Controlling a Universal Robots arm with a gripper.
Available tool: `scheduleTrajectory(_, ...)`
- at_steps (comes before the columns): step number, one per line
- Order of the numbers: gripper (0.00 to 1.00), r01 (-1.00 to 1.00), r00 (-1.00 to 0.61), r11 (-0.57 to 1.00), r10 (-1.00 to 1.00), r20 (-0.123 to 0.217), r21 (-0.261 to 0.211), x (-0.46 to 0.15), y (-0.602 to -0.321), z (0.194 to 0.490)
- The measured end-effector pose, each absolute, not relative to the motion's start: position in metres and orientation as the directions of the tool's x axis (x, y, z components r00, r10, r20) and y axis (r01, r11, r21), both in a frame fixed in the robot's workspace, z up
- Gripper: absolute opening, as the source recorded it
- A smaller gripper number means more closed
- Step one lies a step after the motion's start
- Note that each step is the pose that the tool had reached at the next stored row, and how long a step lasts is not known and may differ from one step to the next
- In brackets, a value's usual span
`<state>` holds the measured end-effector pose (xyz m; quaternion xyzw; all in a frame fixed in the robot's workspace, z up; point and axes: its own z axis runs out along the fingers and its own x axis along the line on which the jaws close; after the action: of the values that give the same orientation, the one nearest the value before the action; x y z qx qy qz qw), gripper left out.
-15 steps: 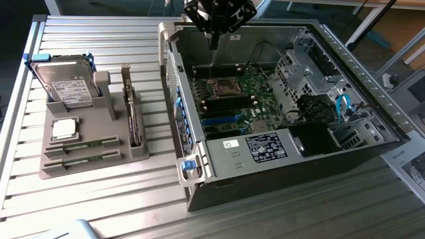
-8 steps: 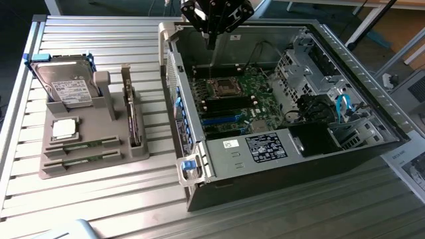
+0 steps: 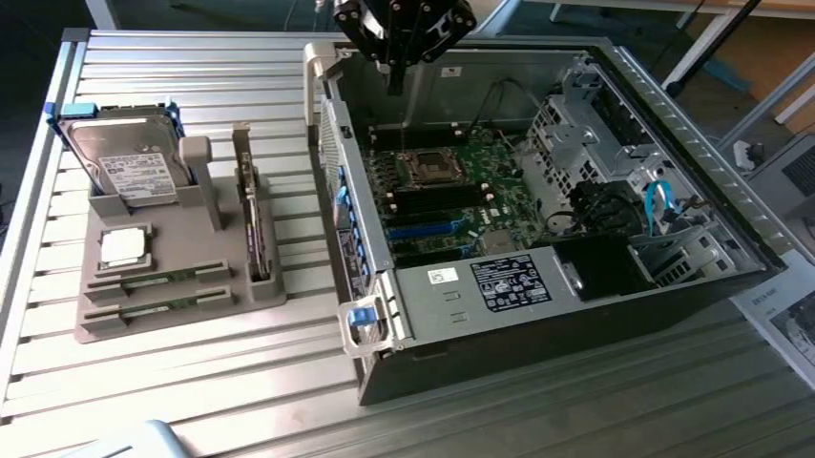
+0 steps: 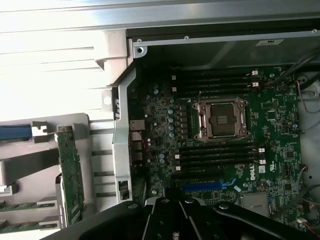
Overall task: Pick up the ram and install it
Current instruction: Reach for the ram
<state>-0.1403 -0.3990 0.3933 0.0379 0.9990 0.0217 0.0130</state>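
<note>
Two green ram sticks lie flat in the front slots of a grey holder (image 3: 128, 329) at the exterior view's left, one (image 3: 163, 280) behind the other (image 3: 159, 306). Their ends show in the wrist view (image 4: 22, 205). My gripper (image 3: 396, 84) hangs high over the rear edge of the open computer case (image 3: 535, 315), well away from the ram. Its black fingers (image 4: 165, 212) are shut with nothing between them. Below it lies the green motherboard (image 4: 270, 115), with long black memory slots (image 4: 215, 155) on both sides of the empty processor socket (image 4: 221, 119).
The holder also carries an upright silver hard drive (image 3: 128, 162), a square processor (image 3: 124, 246) and a green card standing on edge (image 3: 259, 234). Drive cages and cables (image 3: 656, 205) fill the case at the exterior view's right. The slatted metal table (image 3: 191, 401) runs around everything.
</note>
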Motion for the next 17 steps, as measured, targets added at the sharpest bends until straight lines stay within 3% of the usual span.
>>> scheduleTrajectory(17, 0.1, 0.075, -0.997, 0.996, 0.076, -0.024, 0.044, -0.168, -0.399, 0.393)
